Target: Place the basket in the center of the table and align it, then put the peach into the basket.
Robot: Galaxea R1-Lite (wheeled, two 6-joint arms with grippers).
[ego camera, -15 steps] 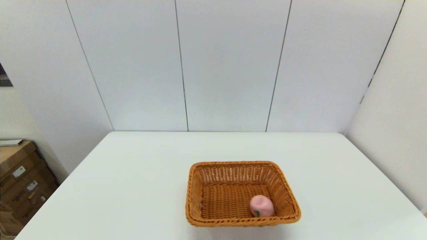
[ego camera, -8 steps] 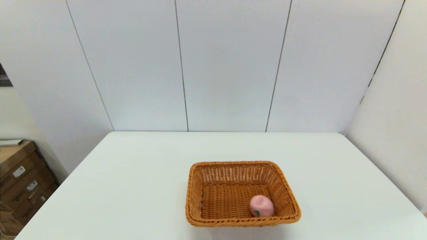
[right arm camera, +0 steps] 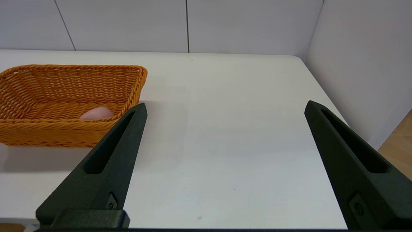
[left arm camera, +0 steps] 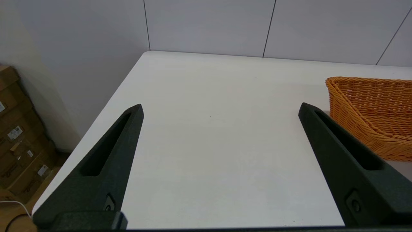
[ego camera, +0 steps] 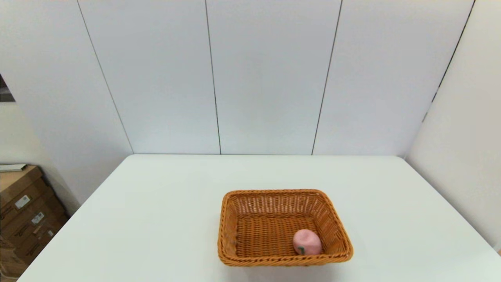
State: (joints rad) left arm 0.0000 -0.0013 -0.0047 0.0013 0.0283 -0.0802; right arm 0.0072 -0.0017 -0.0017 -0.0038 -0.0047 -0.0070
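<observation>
Head view. Item: basket (ego camera: 284,227), woven, rectangular, on the table (ego camera: 156,219) toward its near edge and slightly right of the middle. Contents: peach (ego camera: 307,242), in the near right corner against the wall. Neither claw appears here.

Left wrist view. Item: left gripper (left arm camera: 220,109), fingers spread wide, holding nothing, over bare tabletop. Basket (left arm camera: 373,112) lies beyond its right finger, apart from it.

Right wrist view. Item: right gripper (right arm camera: 225,108), likewise wide and empty. Basket (right arm camera: 69,103) lies beyond its left finger, close by; the peach (right arm camera: 96,113) shows just over the rim.

Risk, judged: task looks complete. A careless sweep of the right claw's nearer finger could clip the rim and skew the basket; a jolt could roll the peach.
</observation>
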